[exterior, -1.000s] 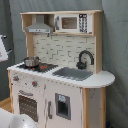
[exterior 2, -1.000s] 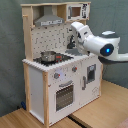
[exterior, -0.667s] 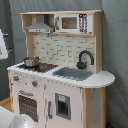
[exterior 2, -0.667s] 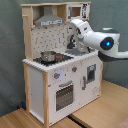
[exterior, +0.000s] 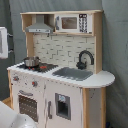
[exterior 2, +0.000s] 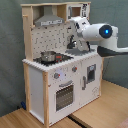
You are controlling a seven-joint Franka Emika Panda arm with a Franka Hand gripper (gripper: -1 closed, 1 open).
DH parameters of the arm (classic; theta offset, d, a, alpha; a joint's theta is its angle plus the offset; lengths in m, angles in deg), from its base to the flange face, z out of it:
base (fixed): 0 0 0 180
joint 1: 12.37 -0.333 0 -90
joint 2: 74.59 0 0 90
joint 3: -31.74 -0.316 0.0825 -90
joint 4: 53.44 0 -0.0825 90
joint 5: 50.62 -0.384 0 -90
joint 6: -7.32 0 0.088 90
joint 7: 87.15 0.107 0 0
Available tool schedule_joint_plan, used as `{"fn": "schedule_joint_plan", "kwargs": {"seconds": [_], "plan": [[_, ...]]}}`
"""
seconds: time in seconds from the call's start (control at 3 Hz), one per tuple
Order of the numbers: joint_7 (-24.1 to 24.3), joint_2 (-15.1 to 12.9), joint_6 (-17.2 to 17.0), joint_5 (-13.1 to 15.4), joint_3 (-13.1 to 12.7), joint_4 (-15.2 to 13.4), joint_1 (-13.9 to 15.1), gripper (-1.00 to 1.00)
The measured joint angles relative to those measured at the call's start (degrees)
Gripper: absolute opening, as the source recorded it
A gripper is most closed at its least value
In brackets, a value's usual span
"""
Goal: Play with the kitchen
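The kitchen [exterior: 60,85] is a white and light-wood toy unit with a grey hood [exterior: 40,26], a small microwave [exterior: 70,22], a grey sink [exterior: 75,73] and a black tap [exterior: 85,59]. A small metal pot [exterior: 31,62] stands on the red-ringed hob. The oven door [exterior: 27,105] is closed. In the second exterior view the white arm [exterior 2: 97,32] comes in from the right, and its gripper [exterior 2: 74,42] overlaps the sink side of the kitchen [exterior 2: 55,75]. In the first exterior view a white arm part [exterior: 2,42] shows at the left edge, apart from the kitchen.
A grey curtain hangs behind the kitchen in both exterior views. The unit stands on a wooden surface [exterior 2: 107,107]. A white rounded robot part [exterior: 12,117] fills the first exterior view's bottom left corner.
In the second exterior view the arm's end has turned slightly at the kitchen's upper right. The kitchen and pot have not moved.
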Motion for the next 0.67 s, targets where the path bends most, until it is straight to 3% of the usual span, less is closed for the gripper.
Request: {"fn": "schedule_joint_plan", "kwargs": {"seconds": [0.67], "plan": [[-4.9, -6.0, -3.9, -9.7, -0.7, 2.8, 0.7, 1.0]]}}
